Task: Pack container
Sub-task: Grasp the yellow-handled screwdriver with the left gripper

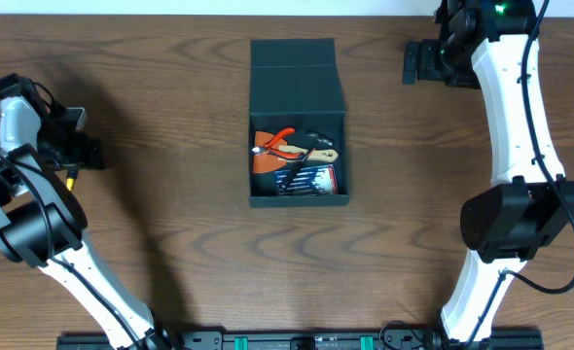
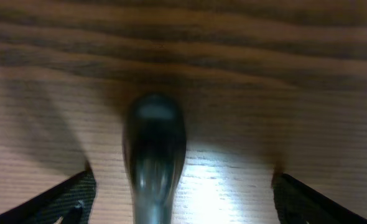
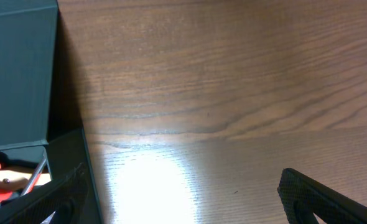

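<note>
The dark teal container [image 1: 297, 92] stands open at the table's middle with its flap lid raised at the back. Inside lie orange-handled pliers [image 1: 273, 144], a pale-handled tool [image 1: 318, 154] and a dark blue packet [image 1: 311, 180]. My left gripper [image 1: 90, 153] is at the far left, low over the table. In the left wrist view its fingers [image 2: 182, 186] are spread wide, with a dark shiny rounded handle [image 2: 153, 149] lying between them, untouched. My right gripper [image 1: 407, 61] is open and empty at the back right of the container, whose wall shows in the right wrist view [image 3: 18, 81].
A small yellow bit [image 1: 70, 178] shows under the left arm. Bare wooden table [image 3: 233, 93] lies in front of the right gripper [image 3: 177, 186]. The arm bases stand at the front edge.
</note>
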`<action>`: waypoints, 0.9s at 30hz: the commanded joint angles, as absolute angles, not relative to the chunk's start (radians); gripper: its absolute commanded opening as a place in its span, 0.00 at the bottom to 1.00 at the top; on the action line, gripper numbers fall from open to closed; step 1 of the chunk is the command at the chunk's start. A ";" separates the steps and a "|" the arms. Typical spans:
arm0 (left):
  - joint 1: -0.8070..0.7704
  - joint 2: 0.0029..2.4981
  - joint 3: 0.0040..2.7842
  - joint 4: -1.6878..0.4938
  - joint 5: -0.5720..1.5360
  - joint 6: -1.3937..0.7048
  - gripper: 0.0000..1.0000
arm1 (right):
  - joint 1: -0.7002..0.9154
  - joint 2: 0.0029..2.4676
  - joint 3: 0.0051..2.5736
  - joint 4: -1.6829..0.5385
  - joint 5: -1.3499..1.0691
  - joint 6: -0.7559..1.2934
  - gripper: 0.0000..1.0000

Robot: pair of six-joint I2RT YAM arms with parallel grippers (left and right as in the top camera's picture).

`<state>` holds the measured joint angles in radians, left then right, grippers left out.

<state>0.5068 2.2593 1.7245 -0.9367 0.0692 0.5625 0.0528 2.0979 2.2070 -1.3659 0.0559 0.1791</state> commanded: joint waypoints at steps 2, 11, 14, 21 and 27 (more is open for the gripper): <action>0.508 2.286 1.723 -0.939 0.078 0.583 0.75 | 0.054 2.091 2.210 -1.373 0.063 0.179 0.99; 0.502 2.272 1.728 -0.973 0.049 0.474 0.19 | 0.054 2.091 2.210 -1.372 0.062 0.179 0.99; 0.480 2.248 1.747 -1.031 0.049 0.445 0.06 | 0.054 2.091 2.210 -1.369 0.062 0.179 0.99; 0.318 2.069 1.768 -1.162 0.125 0.439 0.06 | 0.054 2.091 2.210 -1.369 0.062 0.179 0.99; -0.031 1.807 1.768 -1.126 0.213 0.480 0.06 | 0.054 2.091 2.210 -1.365 0.062 0.179 0.99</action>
<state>0.1238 1.9373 1.7382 -1.1336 0.1406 0.4477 0.0528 2.0979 2.2070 -1.3674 0.0559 0.1791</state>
